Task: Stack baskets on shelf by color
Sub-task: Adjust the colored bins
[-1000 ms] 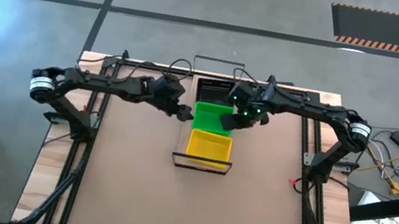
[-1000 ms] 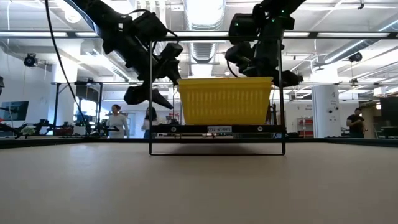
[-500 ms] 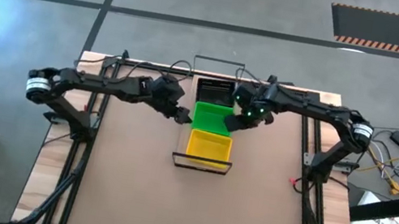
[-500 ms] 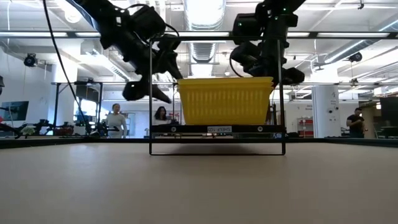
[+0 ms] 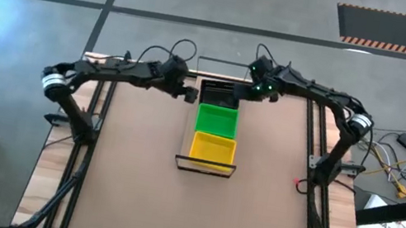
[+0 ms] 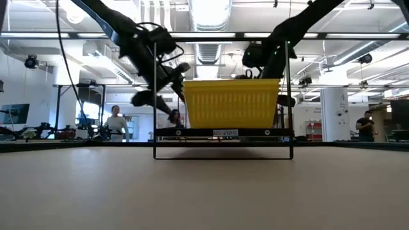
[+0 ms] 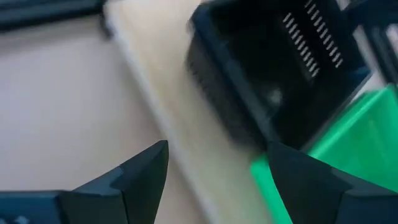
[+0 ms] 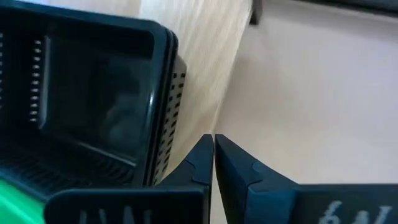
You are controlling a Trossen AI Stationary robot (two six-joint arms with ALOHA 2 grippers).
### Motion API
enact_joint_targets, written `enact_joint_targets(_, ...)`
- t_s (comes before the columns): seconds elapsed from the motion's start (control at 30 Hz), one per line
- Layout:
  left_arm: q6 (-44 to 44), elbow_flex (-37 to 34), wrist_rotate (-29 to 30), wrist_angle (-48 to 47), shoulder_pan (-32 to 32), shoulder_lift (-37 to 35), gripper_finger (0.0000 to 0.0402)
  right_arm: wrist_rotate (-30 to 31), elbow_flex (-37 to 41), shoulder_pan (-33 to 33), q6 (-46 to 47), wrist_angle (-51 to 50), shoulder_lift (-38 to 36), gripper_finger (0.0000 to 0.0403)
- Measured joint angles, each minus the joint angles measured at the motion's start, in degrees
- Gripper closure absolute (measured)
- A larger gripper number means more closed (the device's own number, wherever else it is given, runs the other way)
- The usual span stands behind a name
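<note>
The black basket (image 5: 219,93) sat at the shelf's (image 5: 185,140) far end, long axis across the plank, between the left tool (image 5: 189,95) (fingers apart) and the right tool (image 5: 250,91) (fingers together), each just beside it; green (image 5: 217,121) and yellow (image 5: 213,149) baskets followed on the plank.

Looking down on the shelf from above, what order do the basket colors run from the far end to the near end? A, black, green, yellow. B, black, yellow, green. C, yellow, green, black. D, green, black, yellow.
A: in the high view the black basket sits at the far end of the shelf, the green basket in the middle, and the yellow basket nearest the front.
</note>
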State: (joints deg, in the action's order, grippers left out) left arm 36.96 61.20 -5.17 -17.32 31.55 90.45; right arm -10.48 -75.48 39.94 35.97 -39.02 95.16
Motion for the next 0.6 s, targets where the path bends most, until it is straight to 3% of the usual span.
enact_joint_targets(0.23,-2.9,4.9,0.0,3.1,-0.4,4.7,0.0143,-0.5,0.0,-1.3,-0.8,0.5,0.4,0.0394)
enact_joint_targets(0.6,-4.0,5.8,-0.2,2.9,-0.6,4.4,0.0144,-4.0,0.0,-3.8,-0.6,-1.8,-0.6,0.0394)
